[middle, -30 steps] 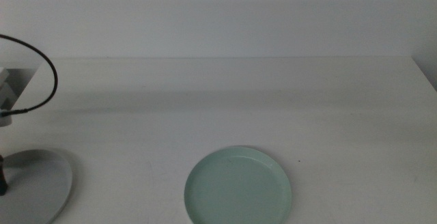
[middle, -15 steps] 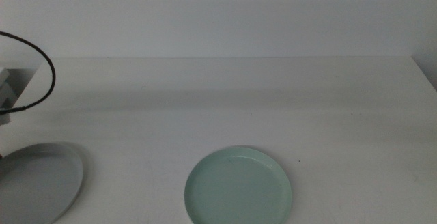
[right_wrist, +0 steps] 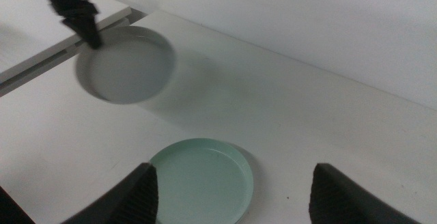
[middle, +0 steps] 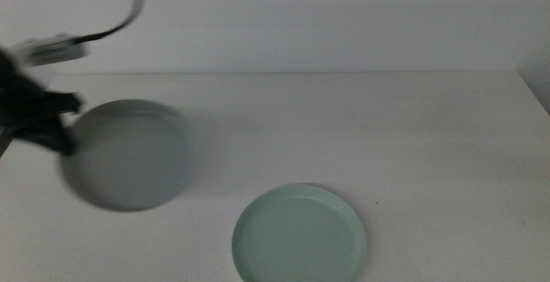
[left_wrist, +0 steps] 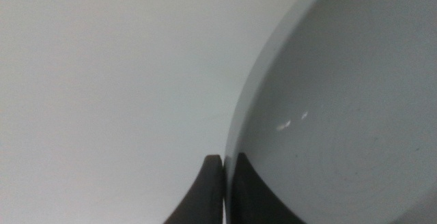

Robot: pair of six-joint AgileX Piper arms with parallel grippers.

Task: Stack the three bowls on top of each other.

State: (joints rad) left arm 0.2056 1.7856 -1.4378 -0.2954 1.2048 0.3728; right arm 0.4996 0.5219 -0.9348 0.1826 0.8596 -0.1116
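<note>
Smooth, faintly glossy grey bowl [middle: 129, 153]; smooth satin mint bowl [middle: 299, 236]; matt white table [middle: 387, 136].

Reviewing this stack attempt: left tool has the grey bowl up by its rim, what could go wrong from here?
1. The left tool pinches the grey bowl only at its rim edge; the bowl hangs out to one side and looks blurred, so it may tilt or slip out.
2. The mint green bowl sits near the table's front edge; an off-centre drop could knock it off.
3. The right tool waits part open off to the side and may obstruct the placement.

The left gripper [middle: 62, 125] has carried the grey bowl [middle: 129, 153] up off the table, rightward.
</note>
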